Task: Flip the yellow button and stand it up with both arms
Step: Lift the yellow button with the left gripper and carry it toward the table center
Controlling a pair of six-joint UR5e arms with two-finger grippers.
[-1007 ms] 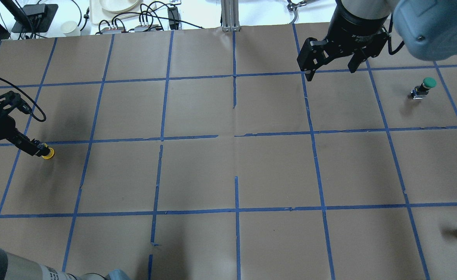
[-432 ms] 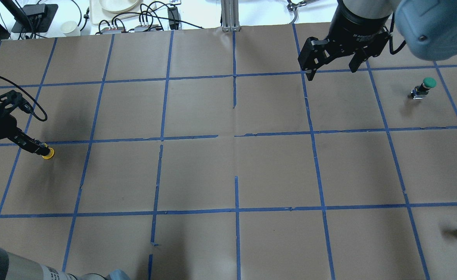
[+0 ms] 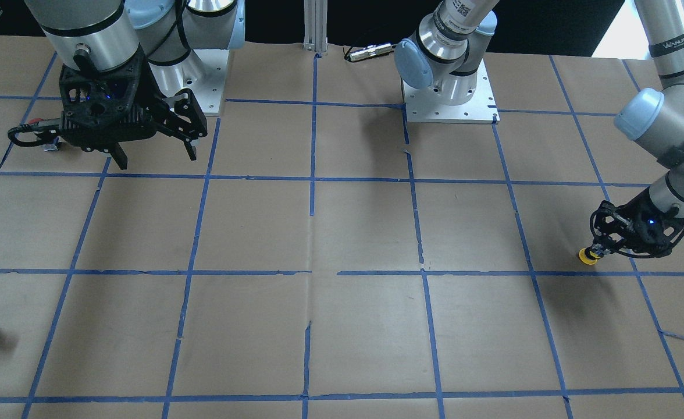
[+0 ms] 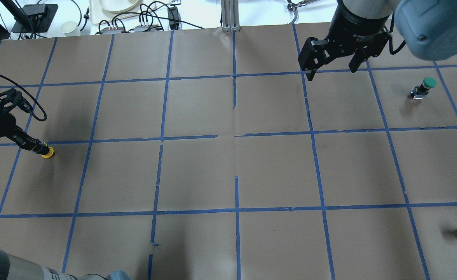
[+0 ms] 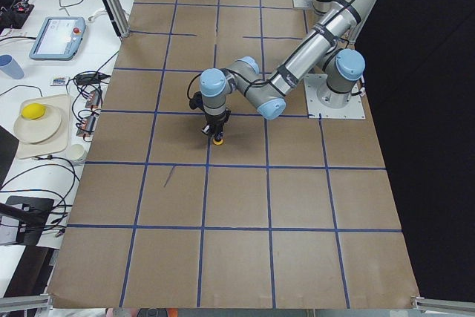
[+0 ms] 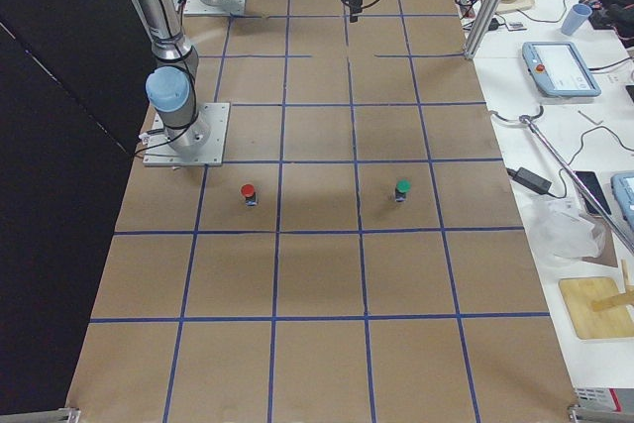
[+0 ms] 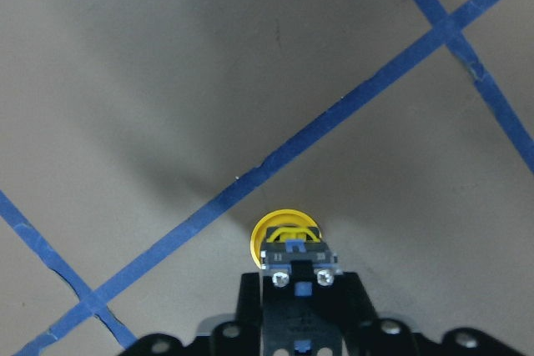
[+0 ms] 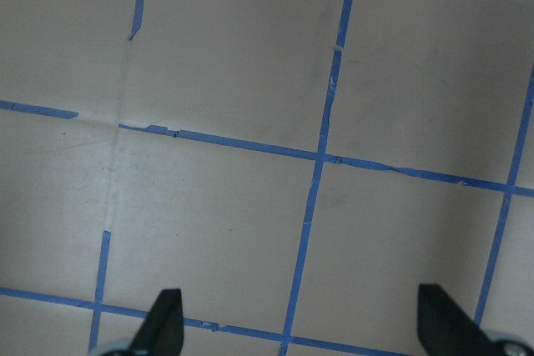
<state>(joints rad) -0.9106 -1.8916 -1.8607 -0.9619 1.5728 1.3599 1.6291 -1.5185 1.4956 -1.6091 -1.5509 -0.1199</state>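
1. At the far L end of the worktop, just beside a blue tape line, we have the yellow button. The left tool is clenched on its dark switch body.
2. Cap points away from the tool & down toward the paper. It sits at the surface or barely off it; we can't tell which.
3. Right tool is spread wide w/ nothing in it. It hovers well apart on the R side, nearer the green button than our part.
4. Our read: we're at the pick-up that starts the flip. Hand-over to the 2nd arm hasn't begun.
5. Next move, as we judge it:
   - Lift the button clear, carry it toward the middle and turn the wrist so the cap is exposed.
   - Bring the right tool in to meet it and take the free end.
   - Regrip so it can be set down on its body, cap up.
6. Part is tiny vs. either tool, so there's little room for a 2nd grip. We'd want slow, well-aligned closing.
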